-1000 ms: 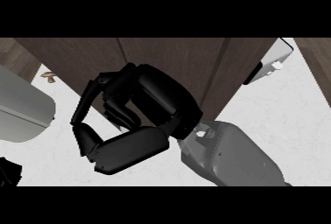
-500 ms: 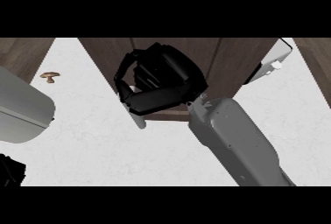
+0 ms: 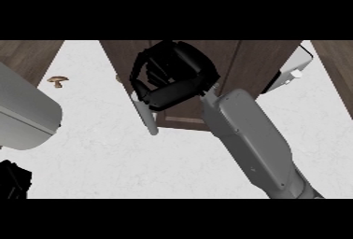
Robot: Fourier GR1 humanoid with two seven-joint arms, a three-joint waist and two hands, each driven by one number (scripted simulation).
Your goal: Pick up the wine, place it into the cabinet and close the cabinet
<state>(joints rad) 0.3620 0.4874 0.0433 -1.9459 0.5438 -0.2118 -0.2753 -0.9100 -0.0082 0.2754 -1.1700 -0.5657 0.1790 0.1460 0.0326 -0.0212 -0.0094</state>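
Observation:
The dark wooden cabinet [image 3: 244,60] stands at the back of the white counter, its doors seen from above. A silver bar handle [image 3: 146,116] hangs on the left door. My right hand [image 3: 169,77] is up against that door just above the handle. Its fingers are curled and its thumb lies across near the handle's top end. Nothing shows inside the hand. The wine shows nowhere in this view. Only a black part of my left hand [image 3: 14,179] shows at the lower left edge, below the grey left forearm [image 3: 24,112].
A small brown mushroom [image 3: 57,80] lies on the white counter [image 3: 124,163] left of the cabinet. A white object with a knob [image 3: 289,70] sits at the cabinet's right side. Brown wood panels flank both upper corners.
My right hand has moved up and away from me, from the counter's middle to the cabinet door. The door now stands slightly further out from the cabinet front. The left arm has stayed put.

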